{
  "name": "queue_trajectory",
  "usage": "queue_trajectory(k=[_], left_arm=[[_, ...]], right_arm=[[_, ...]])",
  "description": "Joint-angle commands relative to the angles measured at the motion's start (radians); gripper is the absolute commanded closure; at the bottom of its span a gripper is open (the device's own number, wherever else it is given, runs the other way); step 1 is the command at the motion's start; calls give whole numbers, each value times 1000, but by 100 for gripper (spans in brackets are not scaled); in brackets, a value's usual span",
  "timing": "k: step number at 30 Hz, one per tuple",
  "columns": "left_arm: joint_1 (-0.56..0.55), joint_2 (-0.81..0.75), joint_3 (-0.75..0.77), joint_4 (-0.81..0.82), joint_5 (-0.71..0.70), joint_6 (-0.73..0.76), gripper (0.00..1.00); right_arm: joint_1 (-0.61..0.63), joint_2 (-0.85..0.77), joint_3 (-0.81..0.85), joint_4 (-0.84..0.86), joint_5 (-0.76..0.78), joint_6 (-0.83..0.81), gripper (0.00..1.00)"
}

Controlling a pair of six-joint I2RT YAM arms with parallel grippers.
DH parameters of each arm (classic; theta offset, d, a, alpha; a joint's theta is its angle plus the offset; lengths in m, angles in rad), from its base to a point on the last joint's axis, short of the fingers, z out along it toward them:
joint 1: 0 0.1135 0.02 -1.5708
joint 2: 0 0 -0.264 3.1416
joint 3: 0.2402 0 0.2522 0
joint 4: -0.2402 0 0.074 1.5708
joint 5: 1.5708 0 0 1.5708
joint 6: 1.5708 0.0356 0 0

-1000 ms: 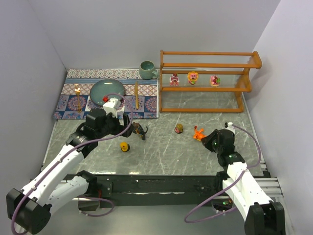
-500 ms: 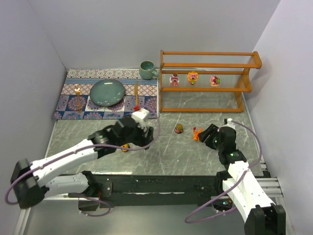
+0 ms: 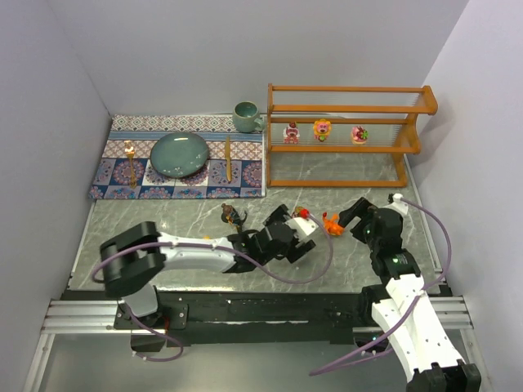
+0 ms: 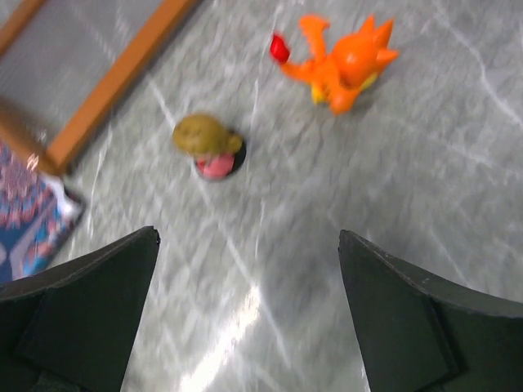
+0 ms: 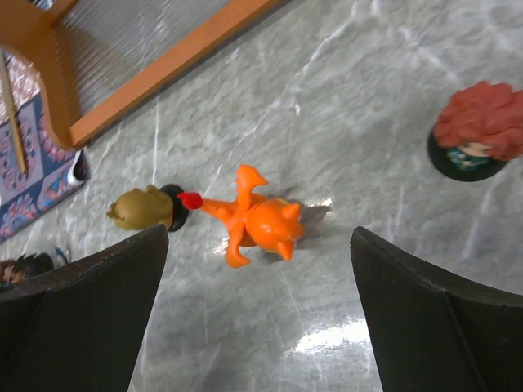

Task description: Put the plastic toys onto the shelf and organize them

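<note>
The orange spiky creature (image 5: 265, 219) lies on the grey table, loose, just ahead of my open right gripper (image 5: 260, 231) and touching neither finger. In the top view this toy (image 3: 330, 222) sits between my right gripper (image 3: 353, 214) and my left gripper (image 3: 309, 220). My left gripper (image 4: 248, 237) is open and empty, and a brown round-headed figure (image 4: 208, 145) stands ahead of it. A dark spiky creature (image 3: 232, 216) stands further left. A red-haired figure (image 5: 476, 131) is at the right. Three toys (image 3: 322, 129) stand on the middle tier of the shelf (image 3: 347, 149).
At the back left a patterned mat (image 3: 122, 175) holds a teal plate (image 3: 179, 154), a teal mug (image 3: 245, 116) and slim wooden utensils (image 3: 228, 159). The left arm (image 3: 196, 251) stretches across the near table. The right wall stands close beside the shelf.
My right gripper has opened and risen a little beside the orange creature. The left arm has swung right across the table, from the dark creature to the brown figure.
</note>
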Motion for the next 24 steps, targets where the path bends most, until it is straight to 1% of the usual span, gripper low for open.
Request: queue_trajectory(k=[1, 2, 4, 7, 8, 10, 14, 16, 22, 24], left_arm=[[-13, 76, 69, 308, 39, 163, 4], [-15, 115, 75, 327, 66, 171, 6], [-15, 159, 97, 379, 96, 191, 7], [-16, 240, 138, 398, 136, 199, 9], [-16, 271, 147, 399, 145, 199, 11], [-15, 298, 176, 401, 162, 203, 13], [-16, 376, 218, 405, 176, 217, 19], [-15, 400, 241, 410, 179, 225, 20], [-3, 492, 313, 413, 151, 223, 30], [7, 516, 328, 413, 146, 219, 35]], right_arm=[[-8, 10, 60, -31, 108, 11, 0], [-9, 19, 62, -32, 111, 13, 0], [-17, 32, 66, -17, 114, 15, 0], [-28, 65, 66, 5, 94, 7, 0], [-32, 82, 65, 11, 81, 5, 0], [-43, 96, 54, 29, 70, 1, 0], [-75, 122, 26, 61, 31, -2, 0], [-84, 130, 14, 77, 4, -4, 0], [-134, 144, -15, 107, -56, -4, 0], [-140, 137, -18, 112, -64, -7, 0]])
